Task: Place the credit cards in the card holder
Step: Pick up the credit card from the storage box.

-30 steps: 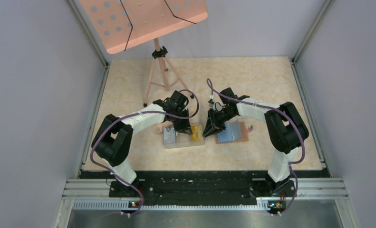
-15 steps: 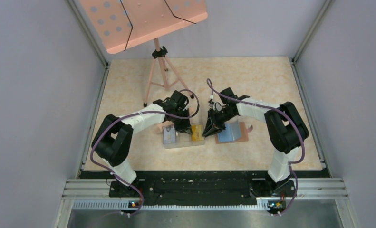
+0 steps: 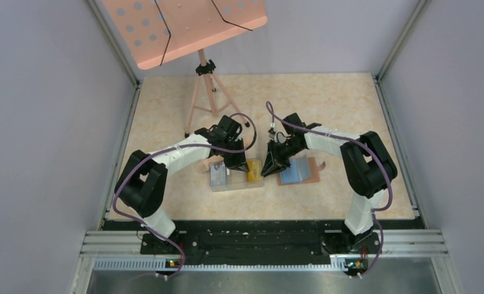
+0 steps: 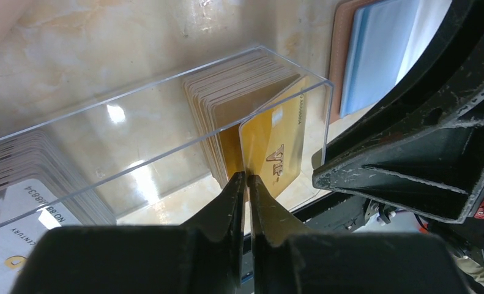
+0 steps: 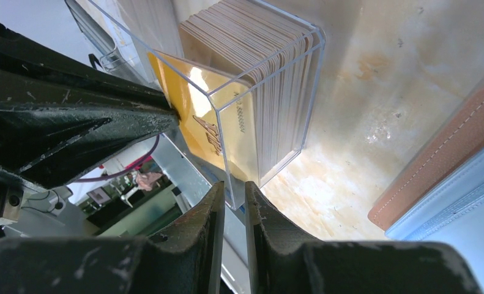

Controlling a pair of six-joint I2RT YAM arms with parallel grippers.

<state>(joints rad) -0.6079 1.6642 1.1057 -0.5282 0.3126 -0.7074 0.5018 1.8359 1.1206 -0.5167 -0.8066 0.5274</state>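
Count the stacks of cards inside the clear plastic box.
2. A stack of gold plastic cards stands at the clear plastic box's right end; a stack of pale printed cards at its left end. The left gripper pinches one loose gold card.

Pale lilac-grey walls (image 3: 43, 135) close the left, right and far sides, with slanting aluminium posts (image 3: 114, 44) at the far corners. The table (image 3: 343, 104) is beige and marbled. Well beyond the left gripper (image 3: 239, 166) stands a pink music stand (image 3: 190, 30) on a tripod, its tray perforated. Nearer than the gripper, metal rails (image 3: 410, 240) cross the table edge. The light is even.
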